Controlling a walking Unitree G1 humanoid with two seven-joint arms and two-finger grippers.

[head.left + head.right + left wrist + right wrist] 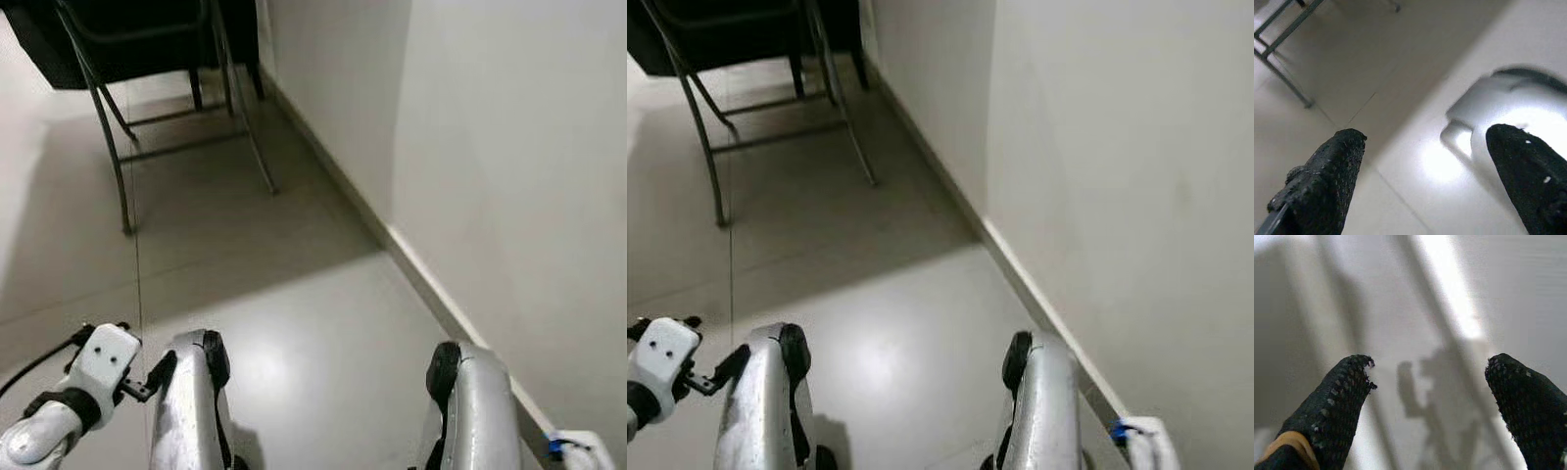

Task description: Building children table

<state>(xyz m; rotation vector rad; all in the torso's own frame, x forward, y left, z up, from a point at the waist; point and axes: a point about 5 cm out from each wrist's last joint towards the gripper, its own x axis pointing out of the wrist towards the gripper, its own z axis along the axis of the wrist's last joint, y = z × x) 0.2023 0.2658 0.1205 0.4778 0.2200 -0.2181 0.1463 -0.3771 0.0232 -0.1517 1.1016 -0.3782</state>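
No table parts can be made out. My left gripper (1425, 134) hangs low over the pale tiled floor (294, 294), open and holding nothing, with a silver part of my own body (1508, 107) beyond its fingers. Its white wrist housing (98, 364) sits at the lower left of the head views. My right gripper (1431, 361) is also open and holding nothing; it points at the floor close to the white wall, where shadows fall. Its wrist (578, 452) is at the lower right corner.
A dark piece of furniture on thin metal legs (122, 147) stands ahead to the left. A white wall (490, 147) with a skirting board (431, 284) runs along my right side. My two silver legs (191, 411) fill the bottom of the head views.
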